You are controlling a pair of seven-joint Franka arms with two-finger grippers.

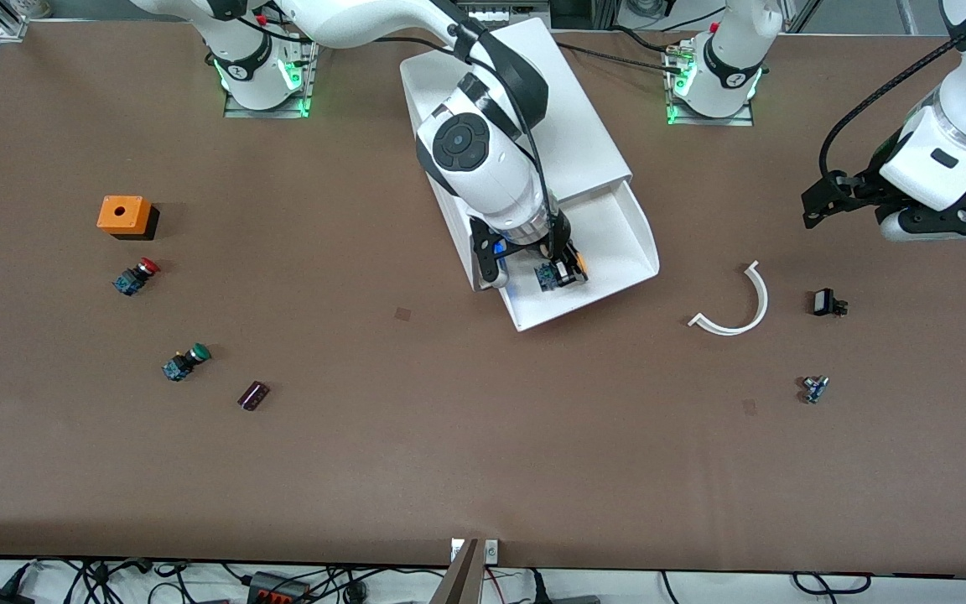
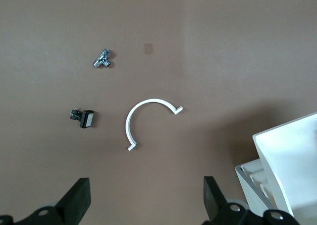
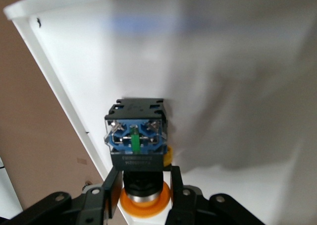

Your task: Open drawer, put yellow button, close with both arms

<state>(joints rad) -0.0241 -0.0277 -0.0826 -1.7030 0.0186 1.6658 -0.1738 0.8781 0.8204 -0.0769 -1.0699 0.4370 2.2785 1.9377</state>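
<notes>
Yellow button (image 3: 136, 145) lies inside the pulled-out drawer (image 1: 617, 243), its collar between the right gripper (image 1: 565, 270)'s fingers, though whether they pinch it or have let go, cannot tell; cap at six o'clock in the right wrist view. Left gripper (image 2: 143, 202) waits open toward the left arm's end.

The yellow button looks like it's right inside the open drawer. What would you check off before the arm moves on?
1. Drawer pulled out: ok, its tray stands well out of the white cabinet.
2. Yellow button over the tray, inside the rim: ok.
3. Button resting on the tray floor: cannot tell.
4. Right gripper hold: its fingers flank the button's collar; whether they grip or have let go, cannot tell.
5. Left gripper out of the way: ok, open, waiting over the table above the white curved strip.
6. Red button and green button left out on the table: ok.
</notes>
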